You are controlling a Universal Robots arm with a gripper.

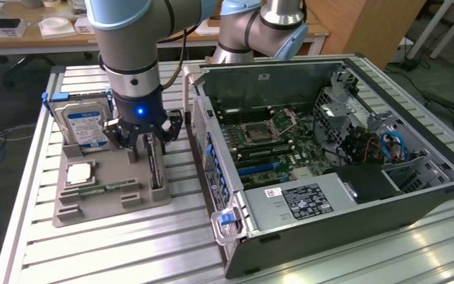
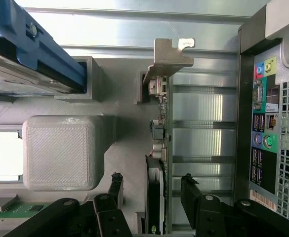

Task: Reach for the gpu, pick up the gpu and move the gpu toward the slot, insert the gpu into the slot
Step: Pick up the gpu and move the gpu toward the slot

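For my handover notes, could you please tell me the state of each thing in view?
gripper: fingers open, straddling the gpu, not closed on it.
gpu: upright on edge in the grey tray.
slot: empty.
hard drive: standing upright in the tray.
processor chip: lying flat in the tray.
computer case: side open.

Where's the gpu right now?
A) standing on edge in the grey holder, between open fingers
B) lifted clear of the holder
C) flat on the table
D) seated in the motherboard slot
A: the gpu stands on edge in the grey holder, the open gripper straddling it, gaps either side.
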